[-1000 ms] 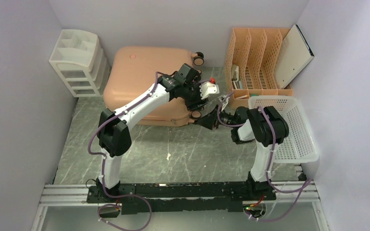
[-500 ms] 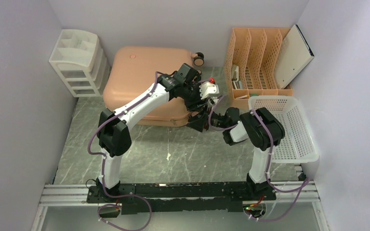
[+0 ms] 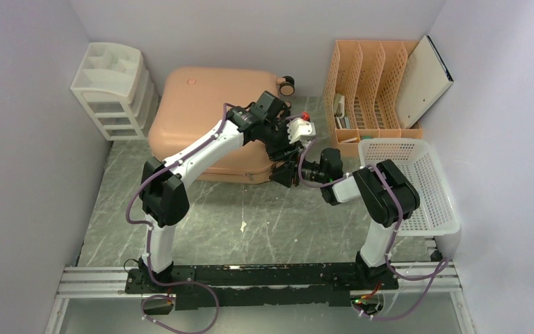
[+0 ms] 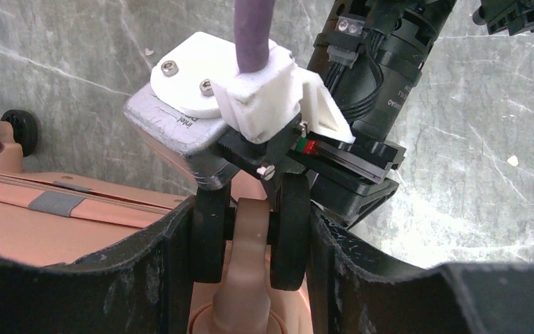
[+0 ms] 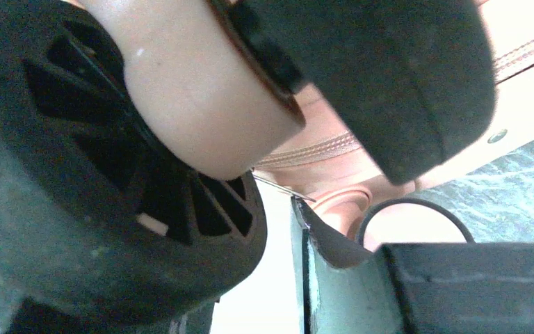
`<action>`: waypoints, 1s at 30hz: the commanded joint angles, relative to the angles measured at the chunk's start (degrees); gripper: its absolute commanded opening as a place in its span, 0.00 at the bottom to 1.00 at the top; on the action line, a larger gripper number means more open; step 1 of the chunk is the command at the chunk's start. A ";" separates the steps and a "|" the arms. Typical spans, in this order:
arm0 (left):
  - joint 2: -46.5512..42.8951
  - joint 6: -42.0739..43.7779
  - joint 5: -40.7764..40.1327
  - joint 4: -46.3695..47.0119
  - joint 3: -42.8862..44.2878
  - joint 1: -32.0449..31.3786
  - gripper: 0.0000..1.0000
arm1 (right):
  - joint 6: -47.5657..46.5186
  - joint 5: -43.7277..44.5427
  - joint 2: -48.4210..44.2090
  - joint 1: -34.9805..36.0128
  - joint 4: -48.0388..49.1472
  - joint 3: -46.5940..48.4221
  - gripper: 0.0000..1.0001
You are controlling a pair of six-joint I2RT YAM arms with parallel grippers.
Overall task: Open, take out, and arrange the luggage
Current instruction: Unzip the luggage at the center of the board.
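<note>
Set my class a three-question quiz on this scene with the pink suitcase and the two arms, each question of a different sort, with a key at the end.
1. True or false: the pink suitcase lies with its lid open.
2. What sits between the fingers of the left gripper? A) a zipper pull B) a spinner wheel C) a carry handle
3. Name the white container just in front of the orange file rack.

Key: 1 false, the shell is closed; 2 B; 3 the white mesh basket.
</note>
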 commanded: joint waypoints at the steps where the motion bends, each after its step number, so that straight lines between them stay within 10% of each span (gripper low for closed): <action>1: -7.20 -4.63 4.80 -2.63 1.60 -0.50 0.05 | -4.16 2.10 -3.54 -0.68 -0.49 0.51 0.40; 30: -7.48 -5.11 5.59 -2.65 1.85 -0.54 0.05 | -3.62 -1.54 -3.40 0.22 -1.48 2.23 0.45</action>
